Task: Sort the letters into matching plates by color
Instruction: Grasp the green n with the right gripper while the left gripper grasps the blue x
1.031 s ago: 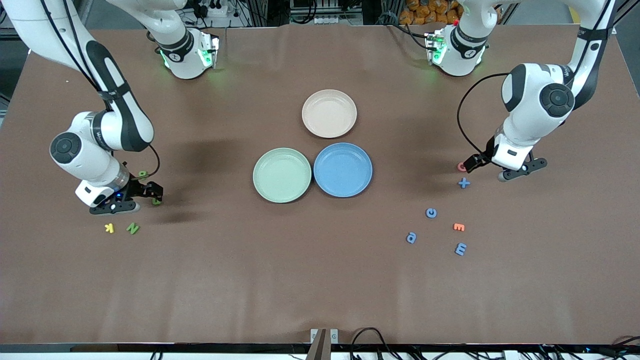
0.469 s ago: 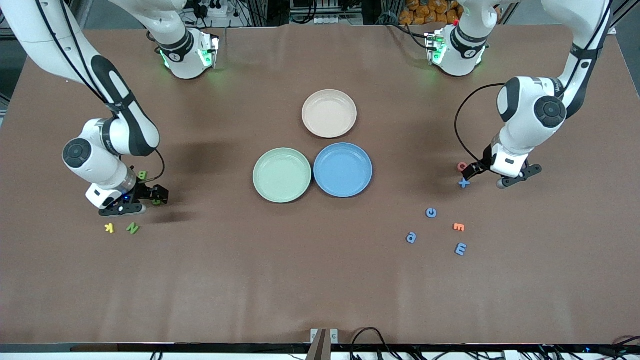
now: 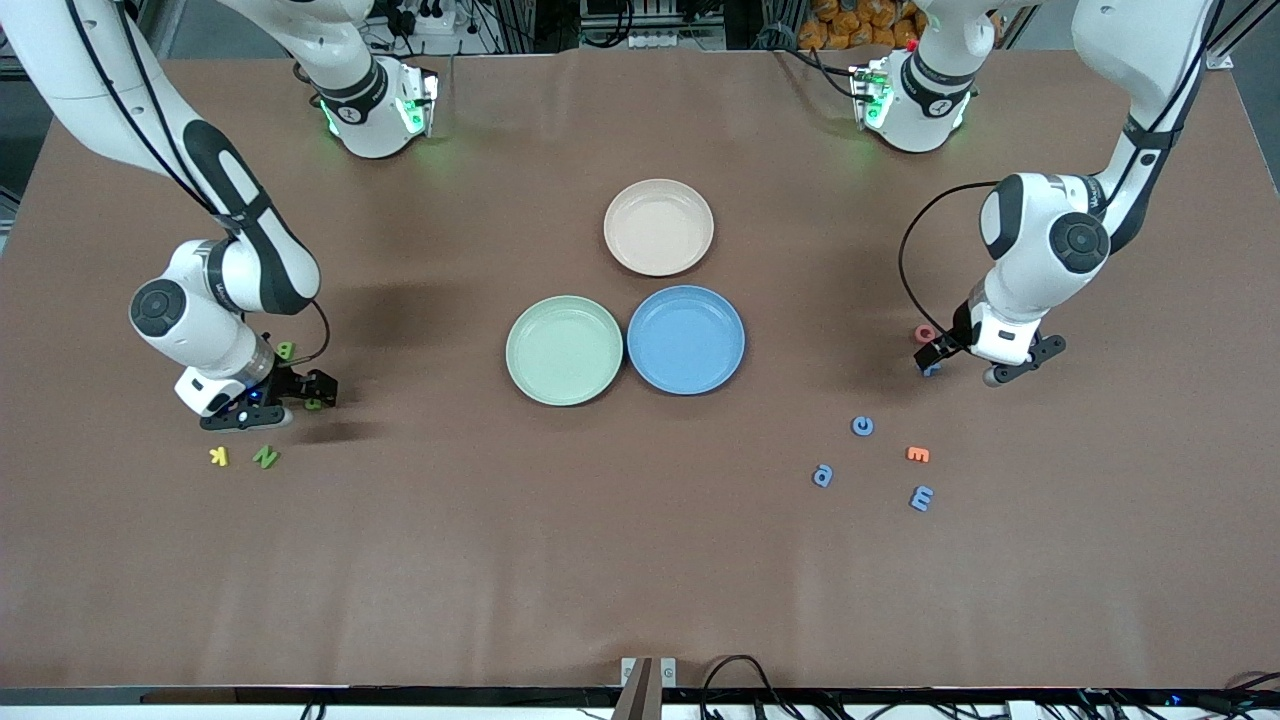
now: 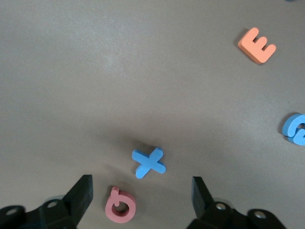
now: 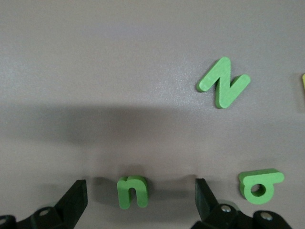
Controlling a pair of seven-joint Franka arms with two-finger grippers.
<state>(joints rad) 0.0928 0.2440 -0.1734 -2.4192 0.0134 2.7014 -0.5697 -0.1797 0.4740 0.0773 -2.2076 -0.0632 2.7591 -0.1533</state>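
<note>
Both claws came down over letters.
I had moved my left claw [image 4: 141, 191], open, over the blue X [image 4: 148, 162]; right claw [image 5: 138, 193], open, around the green n [image 5: 132, 191].

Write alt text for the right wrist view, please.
The right gripper, fingers open, straddles a small green letter n lying flat on the brown table. A green N and another green letter lie nearby.

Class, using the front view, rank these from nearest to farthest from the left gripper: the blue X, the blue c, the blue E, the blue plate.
1. Blue X: on the table, right under the left gripper.
2. Blue c: nearer the camera than the X.
3. Blue E: nearer the camera still.
4. Blue plate: mid-table, beside the green plate.
</note>
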